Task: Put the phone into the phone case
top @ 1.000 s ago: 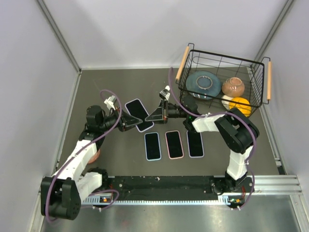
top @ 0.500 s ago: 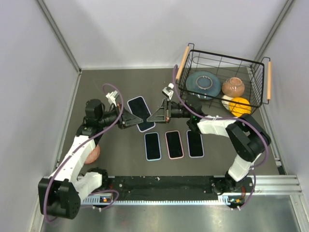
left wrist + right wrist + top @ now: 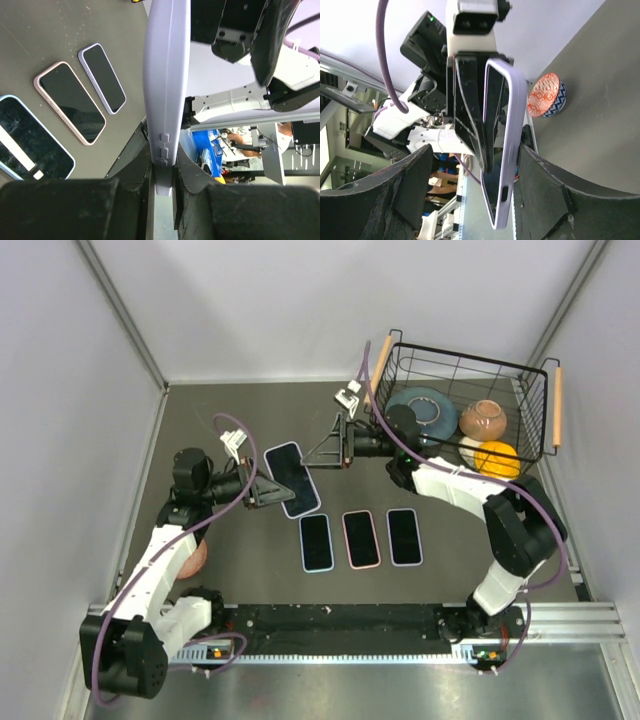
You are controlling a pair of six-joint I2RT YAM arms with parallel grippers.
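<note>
Gripping the phone case [image 3: 166, 75], left claw [image 3: 269, 490]; right claw [image 3: 322, 448] spread.

I log a dark grey table [image 3: 240, 410]. Three handsets lie flat on it in a row: a pink-edged phone [image 3: 361, 538], a blue-edged phone [image 3: 316, 542] just left of it and a lavender-edged phone [image 3: 404, 536] just right. A wire basket [image 3: 378, 372] stands beyond and right of the pink-edged phone. A patterned bowl [image 3: 197, 558] sits well to its left, partly hidden.

The phone [image 3: 291, 479] blocks the gap ahead of the right gripper's [image 3: 312, 454] spread jaws; three phones [image 3: 361, 538] lie on the table [image 3: 250, 410] beside them, and a basket [image 3: 455, 365] stands behind.
</note>
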